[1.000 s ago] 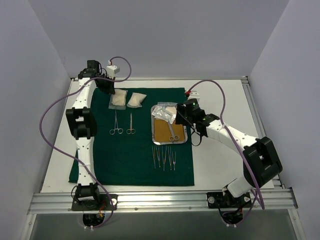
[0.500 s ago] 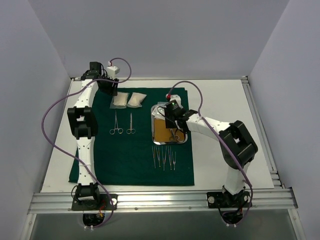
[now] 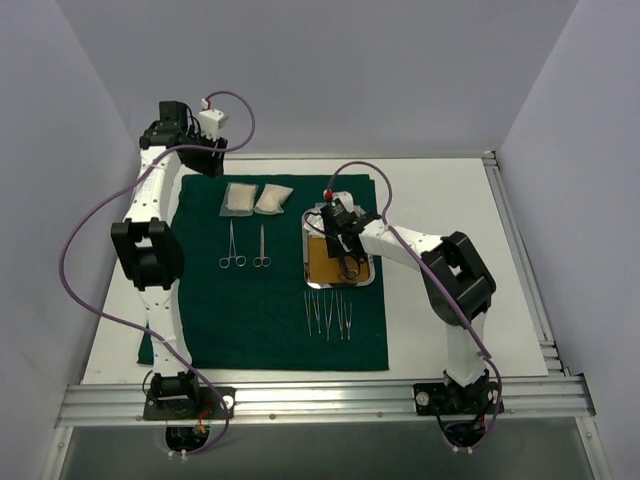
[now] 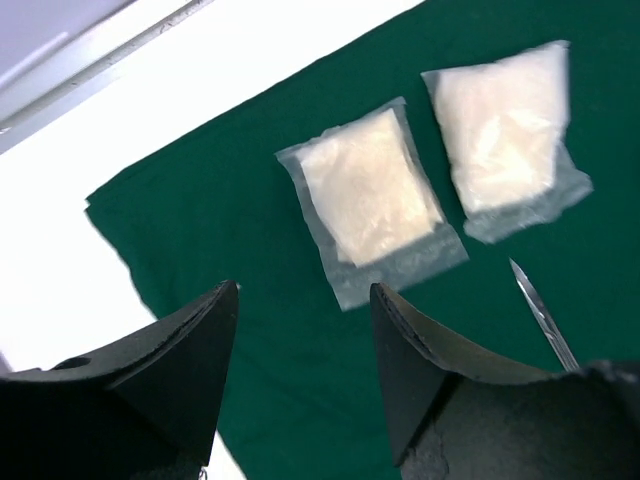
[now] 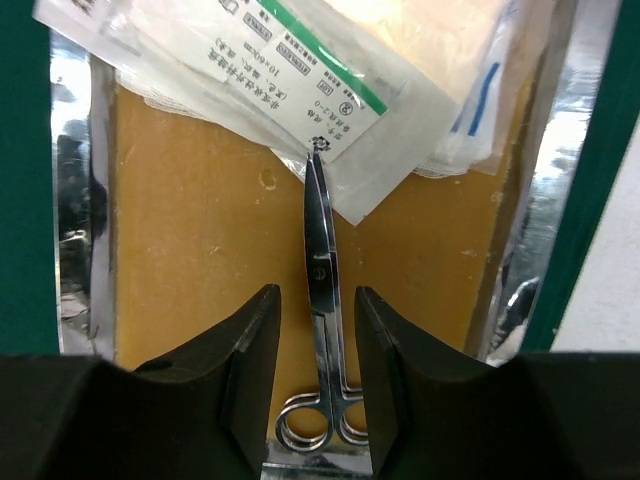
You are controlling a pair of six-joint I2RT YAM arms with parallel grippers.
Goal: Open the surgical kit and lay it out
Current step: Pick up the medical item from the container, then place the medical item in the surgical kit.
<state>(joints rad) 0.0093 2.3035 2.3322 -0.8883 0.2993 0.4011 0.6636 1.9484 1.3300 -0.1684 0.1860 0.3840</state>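
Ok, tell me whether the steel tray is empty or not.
Not empty: the steel tray holds a pair of scissors and labelled clear packets.

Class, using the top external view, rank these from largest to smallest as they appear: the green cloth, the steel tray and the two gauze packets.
1. green cloth
2. steel tray
3. left gauze packet and right gauze packet: these look about the same size, so I will not rank one above the other.
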